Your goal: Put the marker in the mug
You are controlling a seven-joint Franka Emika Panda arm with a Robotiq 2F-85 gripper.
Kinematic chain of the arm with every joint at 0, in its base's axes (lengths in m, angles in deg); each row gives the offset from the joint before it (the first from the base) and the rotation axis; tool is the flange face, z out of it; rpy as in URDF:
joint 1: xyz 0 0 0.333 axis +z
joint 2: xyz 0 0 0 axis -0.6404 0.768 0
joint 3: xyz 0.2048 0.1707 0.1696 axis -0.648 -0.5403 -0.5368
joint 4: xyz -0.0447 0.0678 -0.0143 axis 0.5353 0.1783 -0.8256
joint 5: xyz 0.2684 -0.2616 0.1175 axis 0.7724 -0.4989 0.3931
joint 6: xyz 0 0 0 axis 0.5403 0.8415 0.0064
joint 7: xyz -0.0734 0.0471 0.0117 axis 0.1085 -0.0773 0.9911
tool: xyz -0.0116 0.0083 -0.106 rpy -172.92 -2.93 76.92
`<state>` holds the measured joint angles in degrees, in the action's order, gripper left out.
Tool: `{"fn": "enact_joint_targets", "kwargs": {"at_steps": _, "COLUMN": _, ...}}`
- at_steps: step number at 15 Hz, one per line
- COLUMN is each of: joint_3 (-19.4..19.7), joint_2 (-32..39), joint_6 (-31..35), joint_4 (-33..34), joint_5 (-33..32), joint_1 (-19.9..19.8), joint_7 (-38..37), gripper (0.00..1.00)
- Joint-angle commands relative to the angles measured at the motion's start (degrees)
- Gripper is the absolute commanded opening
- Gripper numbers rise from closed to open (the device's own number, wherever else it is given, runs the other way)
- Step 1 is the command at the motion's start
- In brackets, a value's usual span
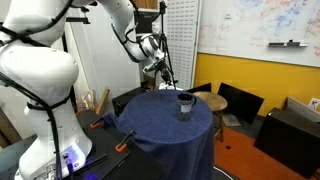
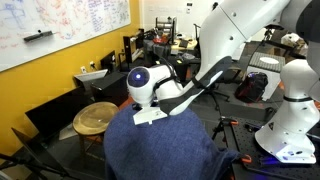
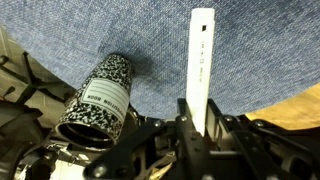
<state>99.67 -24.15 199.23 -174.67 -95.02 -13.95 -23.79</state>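
Note:
In the wrist view, my gripper (image 3: pixel 196 112) is shut on the marker (image 3: pixel 201 55), a thin white stick that points away from me over the blue cloth. The mug (image 3: pixel 100 92), dark and speckled, lies to its left in this view, apart from the marker. In an exterior view the mug (image 1: pixel 185 103) stands upright on the round blue-draped table (image 1: pixel 165 128). My gripper (image 1: pixel 160 72) hangs above the table's far edge, to the left of the mug. In the other exterior view my gripper (image 2: pixel 150 114) is over the table (image 2: pixel 160 150), and the mug is hidden.
A round wooden stool (image 2: pixel 98 118) stands beside the table, and also shows in an exterior view (image 1: pixel 211 100). Black flat panels (image 1: pixel 241 103) stand by the yellow wall. The white robot base (image 1: pixel 57 157) and orange clamps (image 1: pixel 122 148) are at the table's other side.

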Motion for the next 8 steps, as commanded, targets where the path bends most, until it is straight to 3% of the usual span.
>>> {"fn": "enact_joint_targets", "kwargs": {"at_steps": 1, "joint_3": -0.3, "joint_2": -6.8, "joint_6": -5.7, "joint_4": -4.7, "joint_5": -7.6, "joint_1": 0.5, "joint_7": -9.0, "gripper": 0.05}}
{"fn": "enact_joint_targets", "kwargs": {"at_steps": 8, "joint_3": -9.4, "joint_2": -14.4, "joint_6": -20.3, "joint_4": -7.7, "joint_5": -16.8, "joint_1": -6.0, "joint_7": -19.8, "gripper": 0.05}}
